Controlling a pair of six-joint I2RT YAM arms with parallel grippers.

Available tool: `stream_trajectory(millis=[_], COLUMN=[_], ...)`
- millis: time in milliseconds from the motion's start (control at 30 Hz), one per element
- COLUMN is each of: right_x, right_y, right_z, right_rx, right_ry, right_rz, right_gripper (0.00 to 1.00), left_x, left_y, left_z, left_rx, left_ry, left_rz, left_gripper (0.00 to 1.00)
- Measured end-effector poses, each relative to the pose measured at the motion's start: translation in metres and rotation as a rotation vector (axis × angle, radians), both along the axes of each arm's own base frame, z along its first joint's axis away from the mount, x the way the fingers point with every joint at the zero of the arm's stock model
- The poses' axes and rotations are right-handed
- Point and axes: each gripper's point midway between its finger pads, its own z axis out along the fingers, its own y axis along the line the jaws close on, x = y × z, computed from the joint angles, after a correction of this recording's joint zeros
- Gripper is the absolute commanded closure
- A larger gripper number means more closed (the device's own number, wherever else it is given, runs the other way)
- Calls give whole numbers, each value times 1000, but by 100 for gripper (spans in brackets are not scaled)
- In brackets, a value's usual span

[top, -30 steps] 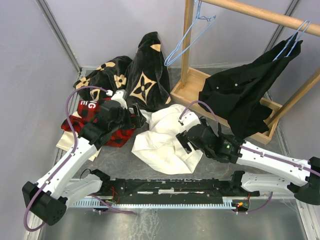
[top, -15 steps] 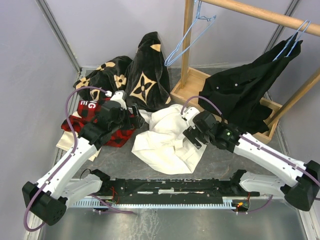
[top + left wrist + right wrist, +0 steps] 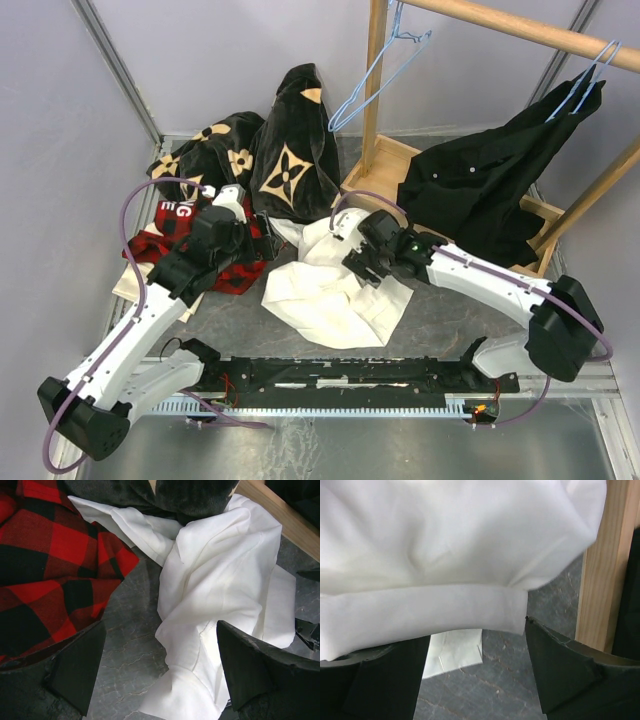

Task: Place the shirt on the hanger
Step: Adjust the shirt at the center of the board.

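Two pincers stand spread wide, and neither grips anything. The plain white long-sleeved button-up shirt (image 3: 320, 300) lies crumpled on the grey desk (image 3: 440, 325) at the centre of the top view. The left pincer (image 3: 160, 680) hovers over the shirt's left side, just beside the red-and-black plaid cloth (image 3: 45, 555). The right pincer (image 3: 475, 680) sits low at the shirt's right edge, near the wooden rack base (image 3: 600, 565), with a rolled fold of white cloth lying across the gap between its fingers. The thin light-blue wire hanger (image 3: 372, 78) hangs bare from the wooden rail (image 3: 520, 28) at upper centre, well apart from the shirt. The step in hand looks like the first pick-up. Next, the right pincer would need to close on that fold, and a collar or shoulder must be found before threading.
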Motion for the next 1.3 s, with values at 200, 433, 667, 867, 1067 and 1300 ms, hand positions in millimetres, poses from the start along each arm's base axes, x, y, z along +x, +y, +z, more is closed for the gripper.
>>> stream_trajectory(millis=[200, 433, 667, 867, 1067, 1300], right_x=[10, -5, -27, -22, -11, -1], right_y=[46, 100, 137, 150, 155, 163], right_z=[17, 36, 62, 86, 111, 125], right_rx=[132, 299, 437, 549, 616, 649], right_ry=[18, 83, 148, 164, 135, 133], right_rz=[107, 221, 242, 151, 70, 23], right_gripper=[52, 95, 100, 100, 100, 100], left_x=[-1, 0, 0, -3, -7, -19], left_y=[6, 13, 13, 3, -17, -36], left_z=[7, 20, 48, 65, 65, 50], left_rx=[6, 40, 25, -21, -78, -122], left_ry=[-28, -71, -144, -179, -188, -188], left_rz=[15, 14, 3, -53, -142, -238], left_gripper=[4, 4, 4, 4, 6, 13])
